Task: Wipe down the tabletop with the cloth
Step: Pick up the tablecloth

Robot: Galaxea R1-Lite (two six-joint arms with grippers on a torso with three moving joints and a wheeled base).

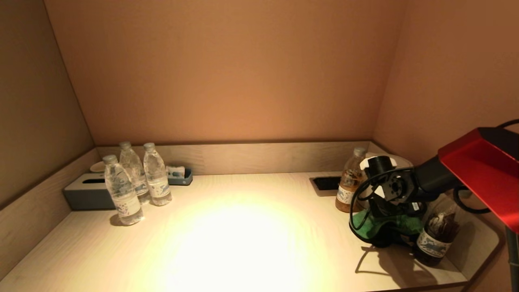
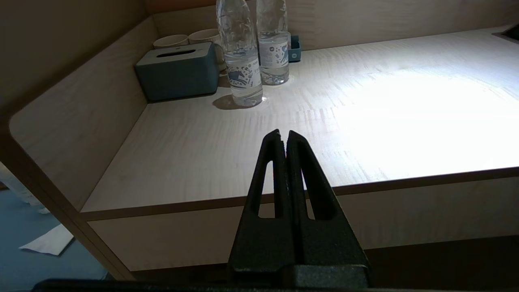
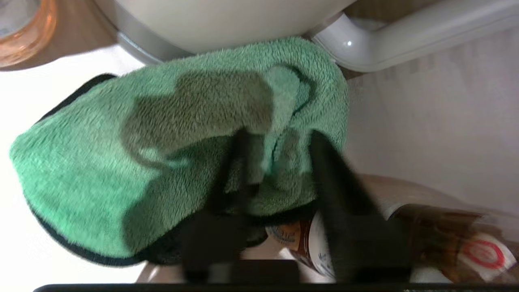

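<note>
On the right side of the tabletop (image 1: 243, 227), the robot's right hand (image 3: 275, 162) reaches down onto the green cloth (image 3: 162, 162), its fingers set slightly apart and still opening, with nothing gripped between them yet. The cloth lies crowded among a white kettle (image 3: 227, 20) just behind it on the far side, an amber drink bottle (image 1: 348, 182) to its left, and a dark bottle (image 1: 437, 233) just beside it on the near right. The left hand (image 2: 284, 140), fingers pressed together and empty, hangs off the near edge at left, well apart from three water bottles (image 1: 134, 182) and a grey tissue box (image 1: 87, 194) in the far left corner. The risk here is the tight quarters: dragging the cloth out could catch a bottle and tip it, and a shallow grip on loose pile could let the cloth slip free once the wiping begins.
</note>
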